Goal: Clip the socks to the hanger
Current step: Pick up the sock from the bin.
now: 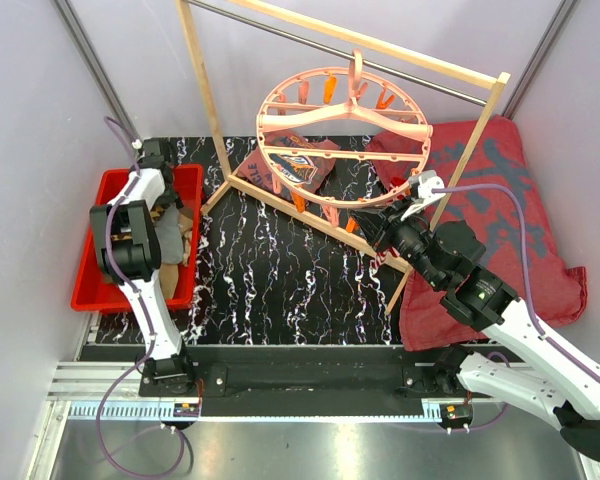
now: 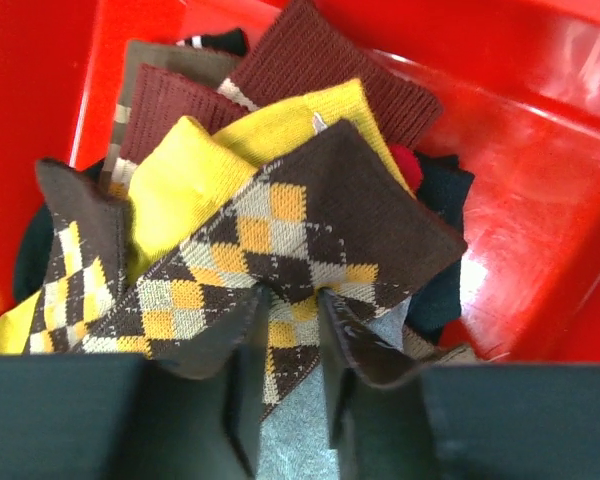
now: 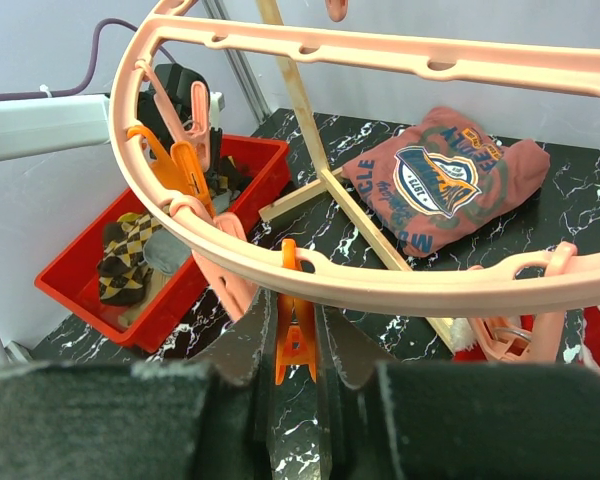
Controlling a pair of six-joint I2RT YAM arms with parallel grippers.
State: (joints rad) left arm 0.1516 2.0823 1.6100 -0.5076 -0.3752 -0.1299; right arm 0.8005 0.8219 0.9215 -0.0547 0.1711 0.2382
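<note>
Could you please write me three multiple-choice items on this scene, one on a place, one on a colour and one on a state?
1. Where do the socks lie?
A. on the dark-red cloth
B. in the red bin
C. on the table beside the bin

2. What colour is the clip between the fingers of the right pincer?
A. orange
B. blue
C. green

3. How is the hanger placed?
A. flat on the table
B. inside the bin
C. hanging from the wooden rack

Answers:
1 B: the left wrist view shows the socks piled between red walls.
2 A: the right wrist view shows an orange clip between the two fingers.
3 C: the top view shows its hook over the rack's bar.
</note>
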